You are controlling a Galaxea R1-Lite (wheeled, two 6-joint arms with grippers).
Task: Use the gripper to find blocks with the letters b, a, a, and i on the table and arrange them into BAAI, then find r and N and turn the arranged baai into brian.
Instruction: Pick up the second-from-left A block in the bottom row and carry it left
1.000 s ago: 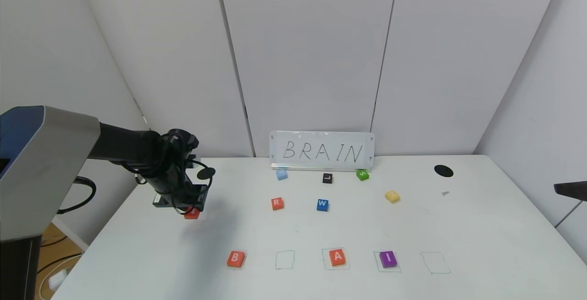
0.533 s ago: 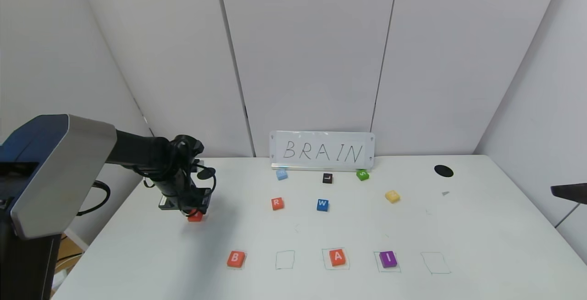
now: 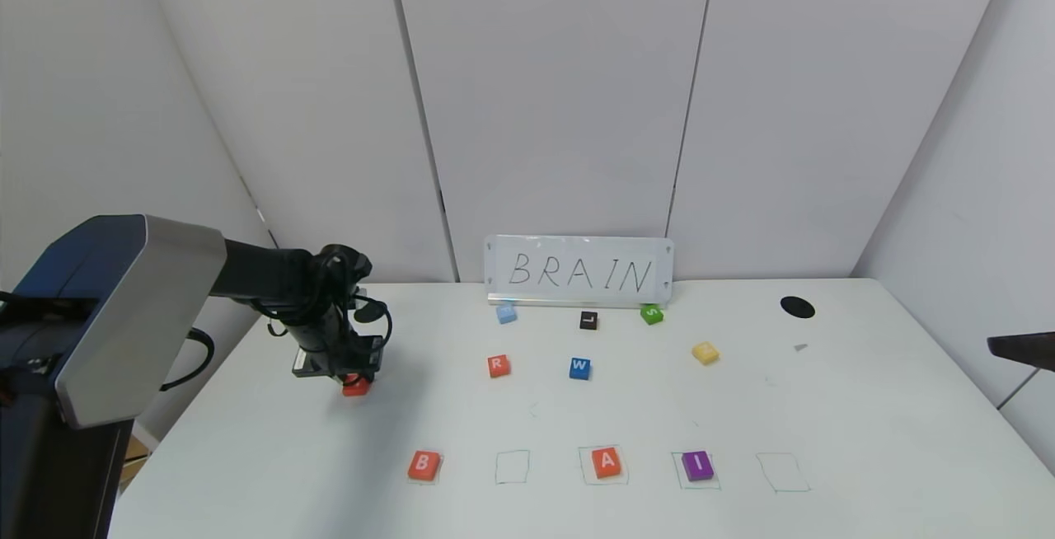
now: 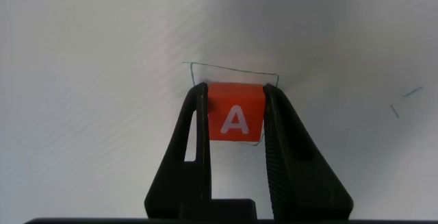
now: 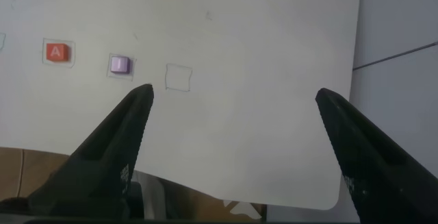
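The left claw (image 4: 236,125) is clenched on an orange-red A block (image 4: 235,112), holding it at the far-left part of the white worktop (image 3: 577,415). Nearer the front edge, B (image 3: 423,465), another A (image 3: 607,461) and purple I (image 3: 697,465) sit in a row of drawn squares. R (image 3: 497,365) and yellow N (image 3: 705,352) lie farther back. The right claw (image 5: 236,125) hangs spread wide off the worktop's right edge.

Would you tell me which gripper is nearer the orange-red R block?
Left. The left gripper, shut on an A block, is beside the R block; the right gripper hangs off the table's right edge.
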